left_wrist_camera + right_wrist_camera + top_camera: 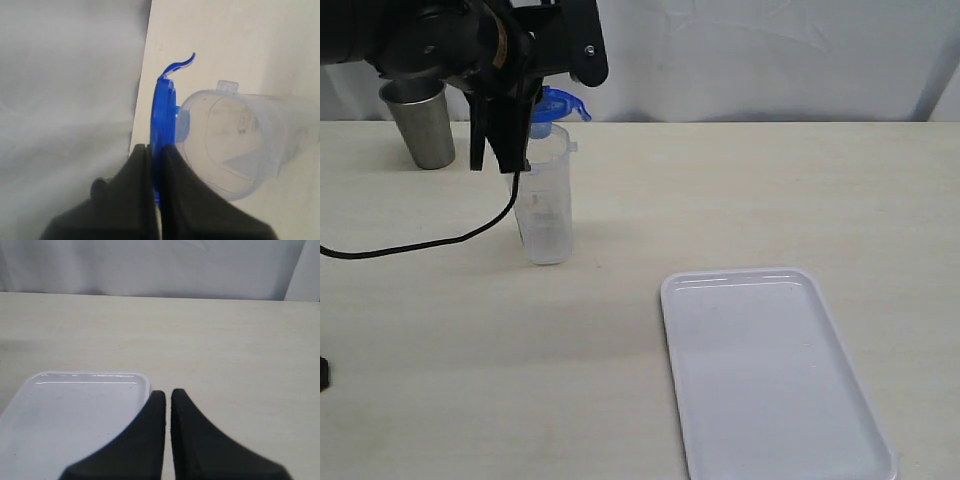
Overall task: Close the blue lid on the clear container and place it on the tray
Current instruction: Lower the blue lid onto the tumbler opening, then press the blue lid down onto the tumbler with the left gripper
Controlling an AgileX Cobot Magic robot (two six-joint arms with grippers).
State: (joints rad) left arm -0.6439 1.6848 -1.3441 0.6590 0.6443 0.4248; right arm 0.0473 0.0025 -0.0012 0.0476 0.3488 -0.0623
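The left hand (501, 163) is clamped on the blue lid (556, 105), its two dark fingers (180, 170) pressed against the lid's flat faces with only the lid's thickness between them. In the left wrist view the lid (163, 107) stands on edge, one snap flap curling away from its outer end, and its face sits right against the rim of the clear container (235, 145). Whether it touches the rim I cannot tell. It is not lying flat over the mouth, which shows fully open.

The clear container (546, 205) stands upright on the bench (770, 190), left of the middle and towards the back edge, where a white cloth backdrop begins. A grey steel cup (420, 125) stands further left, apart from the container. A black cable (420, 244) droops from the left arm by the container's upper left edge and runs off the left side.

The tray (775, 283) lies flat at the near right, well apart from the container, its near edge cut off by the frame. The bench between the two is bare pale wood.

The right hand (167, 392) is closed with nothing in it, fingertips almost meeting. It hangs above the bench just beside a rounded corner of the tray (75, 415), with open bench beyond it up to the backdrop.
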